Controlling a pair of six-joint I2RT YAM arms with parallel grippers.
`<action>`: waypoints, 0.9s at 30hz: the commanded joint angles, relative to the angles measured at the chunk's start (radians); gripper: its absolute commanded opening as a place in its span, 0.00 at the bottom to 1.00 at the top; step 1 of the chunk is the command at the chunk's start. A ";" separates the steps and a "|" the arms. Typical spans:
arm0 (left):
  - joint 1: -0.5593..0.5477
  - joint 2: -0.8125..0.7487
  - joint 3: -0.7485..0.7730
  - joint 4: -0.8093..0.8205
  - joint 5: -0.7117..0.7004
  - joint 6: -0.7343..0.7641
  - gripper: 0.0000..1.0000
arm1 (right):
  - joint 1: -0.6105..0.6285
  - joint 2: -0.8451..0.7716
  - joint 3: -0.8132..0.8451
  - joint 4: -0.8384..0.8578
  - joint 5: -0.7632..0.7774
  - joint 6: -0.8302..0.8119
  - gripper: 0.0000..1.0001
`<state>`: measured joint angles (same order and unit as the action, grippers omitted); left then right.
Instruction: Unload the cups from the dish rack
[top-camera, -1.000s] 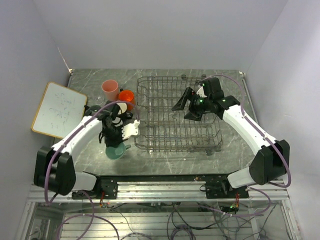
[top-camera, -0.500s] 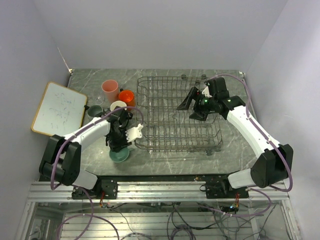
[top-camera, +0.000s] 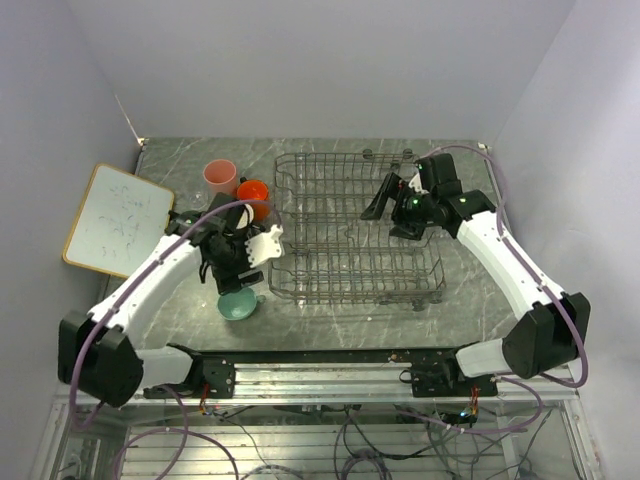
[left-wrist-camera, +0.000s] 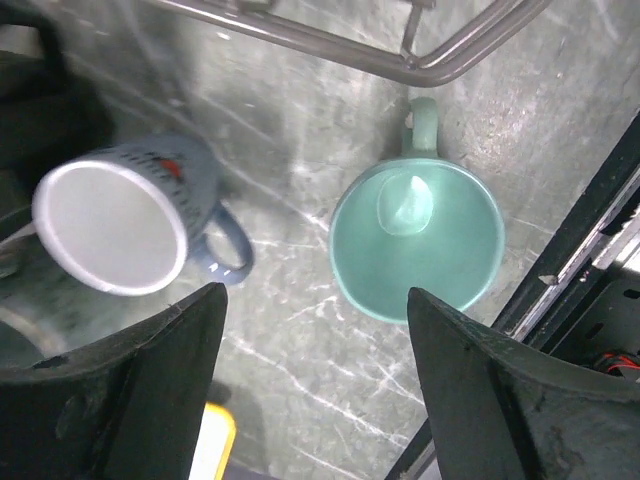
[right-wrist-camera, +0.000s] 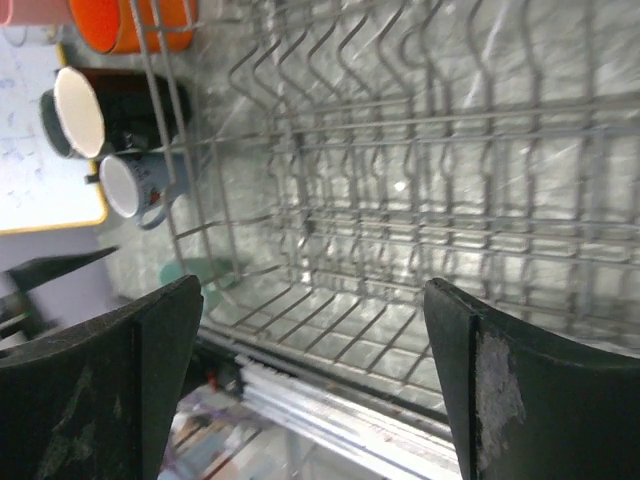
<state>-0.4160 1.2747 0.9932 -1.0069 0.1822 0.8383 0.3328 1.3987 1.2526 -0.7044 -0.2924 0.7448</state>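
The dish rack (top-camera: 355, 240) is a grey wire basket in the middle of the table, and only bare wire shows inside it (right-wrist-camera: 420, 170). Left of it stand cups: a pink tumbler (top-camera: 220, 177), an orange mug (top-camera: 252, 191) and a mint-green mug (top-camera: 238, 304). My left gripper (left-wrist-camera: 315, 400) hangs open above the table, with the upright mint-green mug (left-wrist-camera: 418, 243) just beyond its fingertips and a grey mug (left-wrist-camera: 115, 228) to the left. My right gripper (right-wrist-camera: 315, 380) is open over the rack's right half, holding nothing. A black mug with cream inside (right-wrist-camera: 75, 110) shows past the rack's left wall.
A white board with a wooden frame (top-camera: 118, 219) lies at the table's left edge, close to the cups. The rack's front wire rail (left-wrist-camera: 400, 58) runs just beyond the mint-green mug. The metal rail (top-camera: 320, 365) at the table's near edge lies just in front of that mug.
My left gripper has opened and let go of the mint-green mug, which now stands on the table in front of the rack's left corner. My right gripper has drawn back slightly and opened wider.
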 joint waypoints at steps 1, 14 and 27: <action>-0.007 -0.109 0.124 -0.138 0.024 -0.043 0.85 | -0.006 -0.098 0.025 -0.030 0.248 -0.070 0.98; 0.159 -0.438 -0.137 0.510 -0.209 -0.536 1.00 | -0.013 -0.374 -0.362 0.215 0.778 -0.225 1.00; 0.672 -0.405 -0.361 0.785 0.192 -0.556 0.99 | -0.130 -0.468 -0.553 0.447 0.891 -0.285 1.00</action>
<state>0.2481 0.9066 0.6994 -0.3302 0.2462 0.2985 0.2127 1.0222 0.7990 -0.4030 0.5106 0.4797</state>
